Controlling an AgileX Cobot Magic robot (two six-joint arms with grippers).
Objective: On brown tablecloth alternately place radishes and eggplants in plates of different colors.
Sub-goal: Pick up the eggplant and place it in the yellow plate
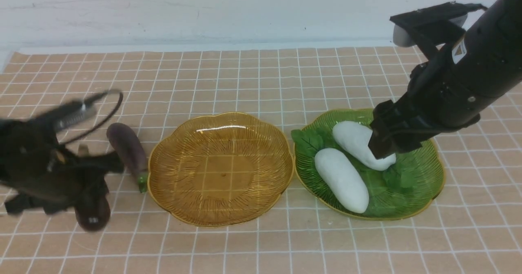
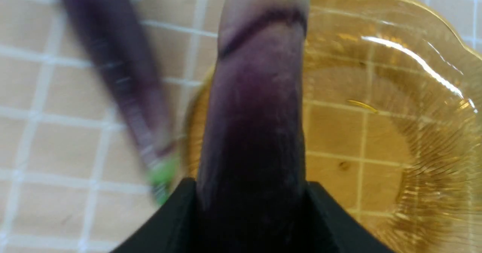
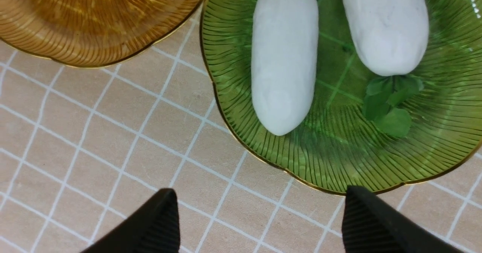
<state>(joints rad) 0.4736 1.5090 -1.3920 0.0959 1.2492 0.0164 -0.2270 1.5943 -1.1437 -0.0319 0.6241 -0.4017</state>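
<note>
Gripped eggplant (image 2: 256, 132): slim, dark purple, skin glossy. Probably a light, fairly stiff toy. The round, slick body could twist or slide in a pinch.
- The left end effector (image 2: 250, 187) is clamped on its thick end, one finger on each side.
- Most of the length overhangs. A hold nearer mid-body would likely steady it better.
- The long axis runs straight out from the fingers, with the green cap at the far tip.
- In the wrist view the cap end reaches the rim of the amber plate (image 1: 220, 172).
- The front view is too blurred to show whether it has left the surface.

Loose eggplant (image 1: 126, 149): lies flat on the brown tablecloth (image 1: 261, 82), left of the amber plate.
- Its axis slants, with the cap on the near end, just beside the plate's rim.
- I would take it across the middle, crosswise to its length.

The amber plate holds nothing.

Green plate (image 1: 428, 184), to the right: two radishes (image 1: 341, 180) lie side by side, roughly parallel.
- Their leafy tops point opposite ways.

Right end effector (image 3: 260, 208): fingers spread wide with nothing between them, hanging over the green plate's edge.
</note>
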